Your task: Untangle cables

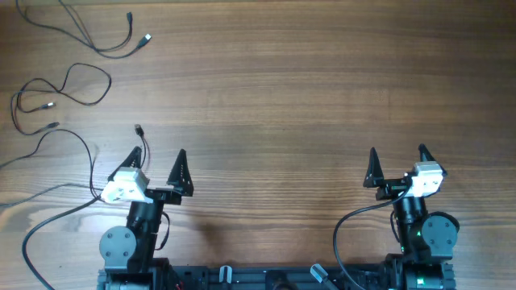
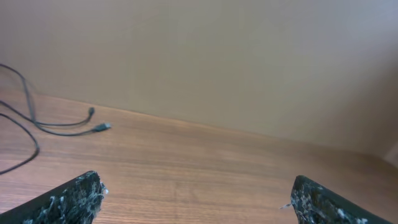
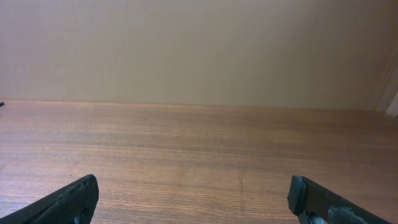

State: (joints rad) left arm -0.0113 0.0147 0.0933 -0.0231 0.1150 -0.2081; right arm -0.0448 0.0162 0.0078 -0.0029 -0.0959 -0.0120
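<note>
1. The cables (image 1: 51,105) lay strewn across the upper left of the overhead view, on the wooden table (image 1: 282,89).
2. The left gripper (image 1: 158,153), lower left, had its fingers spread wide and held nothing.
3. The right gripper (image 1: 397,150), lower right, was equally spread and empty.

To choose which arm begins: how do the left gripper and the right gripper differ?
The left gripper sits close to the cables; the right gripper has none nearby. In the wrist views, the left gripper's fingers look flecked with white, the right gripper's fingers plain dark. Both are open and empty.
</note>
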